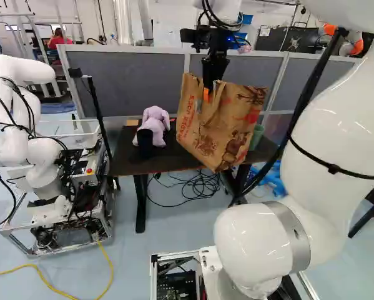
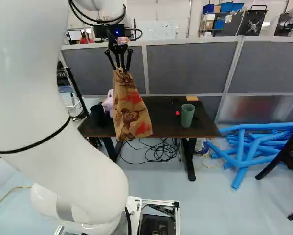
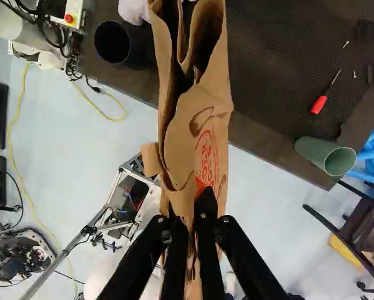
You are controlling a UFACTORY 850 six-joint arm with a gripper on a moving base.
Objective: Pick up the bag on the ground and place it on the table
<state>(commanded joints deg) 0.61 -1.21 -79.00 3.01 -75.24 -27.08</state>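
Note:
In the left base view my gripper is high up, holding the brown paper bag by its top edge. The bag hangs tilted in front of the dark table, its lower end overlapping the tabletop in both base views. In the wrist view the gripper is shut on the bag's paper rim, and the bag stretches out ahead of the fingers, its mouth partly open. Whether the bag's bottom touches the table cannot be told.
On the table are a purple plush toy, a black cup, a green cup and a red screwdriver. Another robot stands at the left. Blue tubes lie right of the table; grey partitions rise behind it.

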